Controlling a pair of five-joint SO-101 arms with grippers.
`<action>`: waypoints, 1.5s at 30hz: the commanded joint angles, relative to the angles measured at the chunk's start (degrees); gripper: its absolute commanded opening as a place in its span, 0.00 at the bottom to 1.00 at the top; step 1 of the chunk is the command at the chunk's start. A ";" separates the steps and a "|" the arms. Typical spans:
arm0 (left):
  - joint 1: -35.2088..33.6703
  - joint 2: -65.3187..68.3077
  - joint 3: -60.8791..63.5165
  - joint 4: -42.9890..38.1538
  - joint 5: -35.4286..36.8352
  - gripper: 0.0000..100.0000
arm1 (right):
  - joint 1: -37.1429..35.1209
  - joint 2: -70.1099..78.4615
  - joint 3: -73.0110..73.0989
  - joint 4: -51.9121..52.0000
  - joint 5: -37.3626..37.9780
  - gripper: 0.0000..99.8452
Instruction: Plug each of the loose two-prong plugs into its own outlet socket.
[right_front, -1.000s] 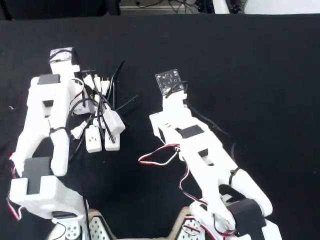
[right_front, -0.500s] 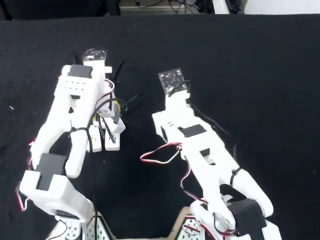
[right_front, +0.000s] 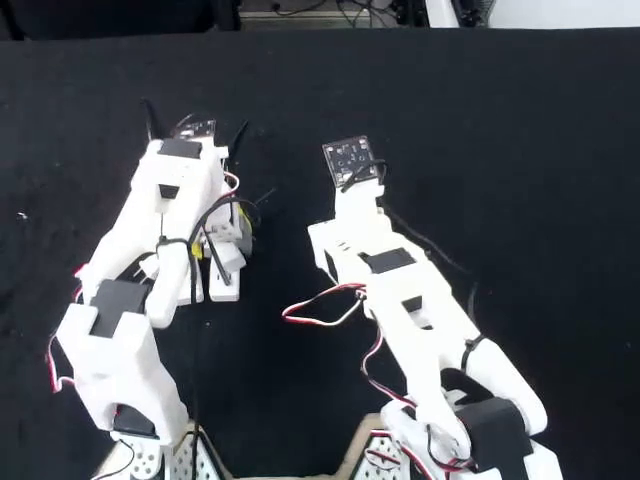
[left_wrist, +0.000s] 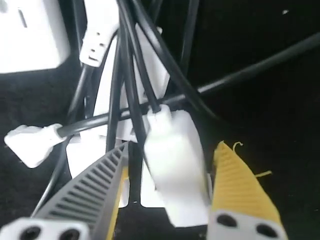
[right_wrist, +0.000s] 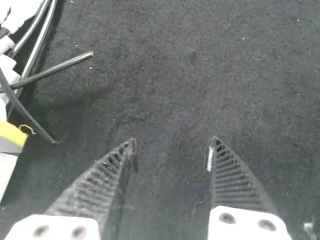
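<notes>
Left gripper (left_wrist: 172, 150) spread open, astride a white plug (left_wrist: 175, 175), seemingly, amid tangled black cords (left_wrist: 131, 75) near outlet socket (left_wrist: 30, 35); should handle light, hard, slick, stiff cord tugging; best pinched across flat sides.

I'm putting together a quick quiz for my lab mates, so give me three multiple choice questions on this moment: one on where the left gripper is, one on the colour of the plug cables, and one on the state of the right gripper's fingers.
1. Where is the left gripper?
A) over the pile of white plugs
B) over bare cloth
C) beside the right arm's base

2. What colour are the plug cables?
A) red
B) black
C) blue

3. How are the right gripper fingers?
A) shut on a plug
B) shut on nothing
C) open over bare black cloth

Answers: 1 A, a white plug lies between its fingers; 2 B, black cords cross the plugs; 3 C, cloth shows between them.
</notes>
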 joint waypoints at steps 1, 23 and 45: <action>-2.95 0.00 -0.84 -0.09 -4.13 0.20 | 1.32 -0.04 -3.47 0.09 0.09 0.21; -36.97 0.09 -7.52 1.93 -25.05 0.03 | 1.32 0.22 -3.38 0.09 0.09 0.21; -24.13 -3.52 -27.56 22.42 -25.93 0.24 | 1.32 0.22 -3.12 0.35 0.09 0.21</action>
